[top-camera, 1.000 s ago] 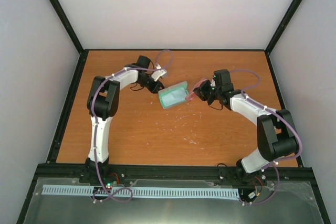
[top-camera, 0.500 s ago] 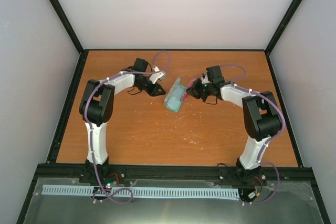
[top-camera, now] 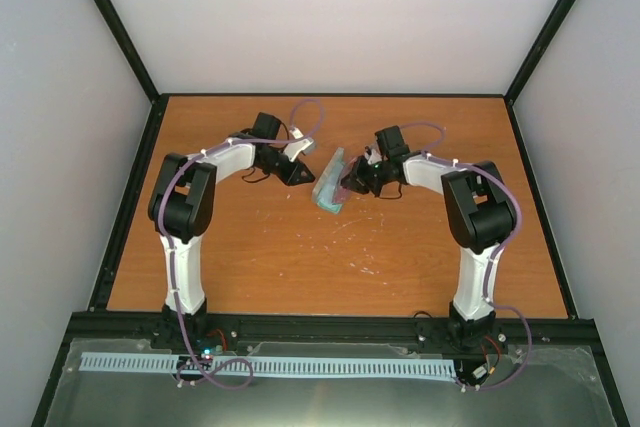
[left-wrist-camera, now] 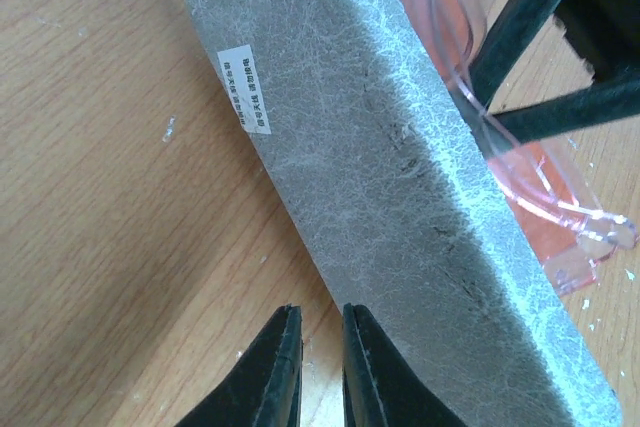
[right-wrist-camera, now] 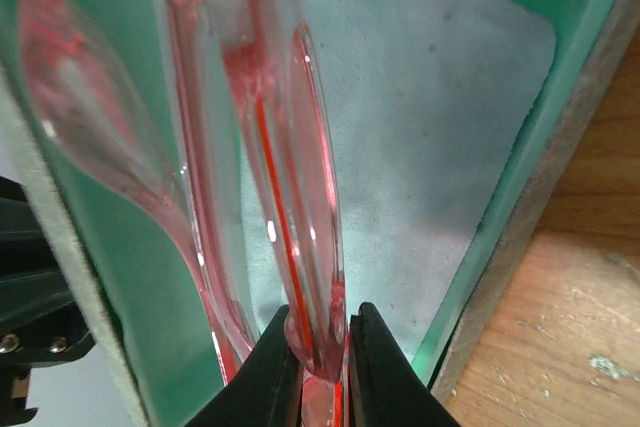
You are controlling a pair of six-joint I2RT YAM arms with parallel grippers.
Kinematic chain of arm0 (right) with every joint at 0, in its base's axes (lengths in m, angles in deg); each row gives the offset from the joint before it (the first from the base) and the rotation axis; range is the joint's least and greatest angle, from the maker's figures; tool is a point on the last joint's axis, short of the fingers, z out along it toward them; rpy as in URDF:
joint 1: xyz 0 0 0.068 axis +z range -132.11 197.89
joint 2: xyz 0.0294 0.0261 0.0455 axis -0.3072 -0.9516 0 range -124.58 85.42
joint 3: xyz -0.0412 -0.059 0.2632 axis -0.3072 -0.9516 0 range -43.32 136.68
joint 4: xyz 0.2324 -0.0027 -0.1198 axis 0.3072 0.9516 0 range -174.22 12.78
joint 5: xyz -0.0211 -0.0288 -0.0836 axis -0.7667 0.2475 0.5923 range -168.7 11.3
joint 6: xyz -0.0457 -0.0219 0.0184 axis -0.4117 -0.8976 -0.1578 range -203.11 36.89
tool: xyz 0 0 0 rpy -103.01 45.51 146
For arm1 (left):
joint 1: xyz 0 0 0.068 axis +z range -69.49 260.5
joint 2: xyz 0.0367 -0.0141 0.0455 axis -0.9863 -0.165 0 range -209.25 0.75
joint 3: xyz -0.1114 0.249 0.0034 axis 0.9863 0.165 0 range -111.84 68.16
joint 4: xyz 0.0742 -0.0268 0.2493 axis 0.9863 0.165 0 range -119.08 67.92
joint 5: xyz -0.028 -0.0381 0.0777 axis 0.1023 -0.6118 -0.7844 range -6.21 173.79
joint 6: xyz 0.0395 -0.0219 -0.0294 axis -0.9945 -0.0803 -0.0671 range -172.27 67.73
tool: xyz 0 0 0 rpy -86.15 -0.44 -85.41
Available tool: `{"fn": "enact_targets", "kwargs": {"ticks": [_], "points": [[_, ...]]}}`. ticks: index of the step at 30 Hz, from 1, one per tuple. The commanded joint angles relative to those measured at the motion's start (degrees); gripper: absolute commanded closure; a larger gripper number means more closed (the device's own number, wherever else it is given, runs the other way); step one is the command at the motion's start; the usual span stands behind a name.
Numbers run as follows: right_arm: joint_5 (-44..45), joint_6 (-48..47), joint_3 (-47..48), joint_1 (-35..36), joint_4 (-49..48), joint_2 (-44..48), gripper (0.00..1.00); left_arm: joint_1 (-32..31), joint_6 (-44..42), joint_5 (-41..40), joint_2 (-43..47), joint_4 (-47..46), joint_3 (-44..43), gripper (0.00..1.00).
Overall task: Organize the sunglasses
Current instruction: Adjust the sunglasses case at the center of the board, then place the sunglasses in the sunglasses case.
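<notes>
Red-orange sunglasses [right-wrist-camera: 300, 147] are pinched by the tightly closed right claw [right-wrist-camera: 318, 347] at the open mouth of the tilted case [left-wrist-camera: 400, 167] toward the worktop's far edge, which, unheld by the nearly closed, empty left claw [left-wrist-camera: 320, 332], could be tipped if pushed.

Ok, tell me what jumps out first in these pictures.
The red sunglasses, pinched in the right gripper, are at the mouth of the open green-lined case mid-table. In the left wrist view, the case's grey back fills the frame, with the left gripper nearly closed and empty beside it.
</notes>
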Motion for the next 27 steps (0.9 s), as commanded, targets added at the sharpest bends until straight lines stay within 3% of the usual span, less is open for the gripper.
{"fn": "enact_targets", "kwargs": {"ticks": [1, 12, 24, 27], "points": [[-1.62, 1.97, 1.72, 1.47, -1.17, -2.05, 0.97, 0.06, -0.18, 0.95, 1.93, -1.18, -0.14, 0.85], [-2.23, 6.94, 3.7, 2.1, -6.41, -5.07, 0.97, 0.06, -0.3, 1.04, 3.12, -2.04, 1.52, 0.85], [-1.28, 3.78, 7.99, 2.41, -1.03, -9.45, 0.95, 0.09, -0.83, 0.75, 3.24, -2.4, 1.84, 0.85], [-0.95, 2.74, 8.55, 2.41, 0.27, -10.21, 0.91, 0.06, -0.85, 0.71, 3.07, -2.44, 1.84, 0.85]]}}
